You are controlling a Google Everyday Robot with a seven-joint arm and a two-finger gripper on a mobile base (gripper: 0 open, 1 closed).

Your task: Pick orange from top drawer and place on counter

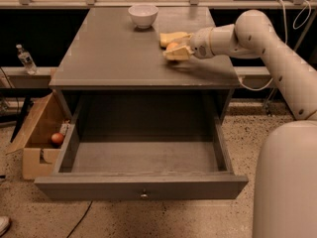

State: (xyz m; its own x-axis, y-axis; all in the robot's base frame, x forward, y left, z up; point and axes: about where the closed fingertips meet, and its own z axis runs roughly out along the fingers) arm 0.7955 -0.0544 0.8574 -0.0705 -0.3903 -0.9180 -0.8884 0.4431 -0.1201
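Note:
My gripper [176,52] is over the right part of the grey counter [114,48], its arm reaching in from the right. Its pale fingers are opening around the small round orange [172,46], which shows only partly between them, at or just above the counter surface. The gripper is right in front of a yellow sponge [173,36]. The top drawer [141,187] is pulled fully out below the counter. Its inside is bare, and its small metal knob [143,195] shows on the front panel.
A white bowl [143,15] stands at the back of the counter. A brown cardboard box [39,133] on the floor to the left holds a reddish round fruit [57,138]. A small bottle [26,59] stands on a ledge at far left. My white base [285,182] fills the lower right.

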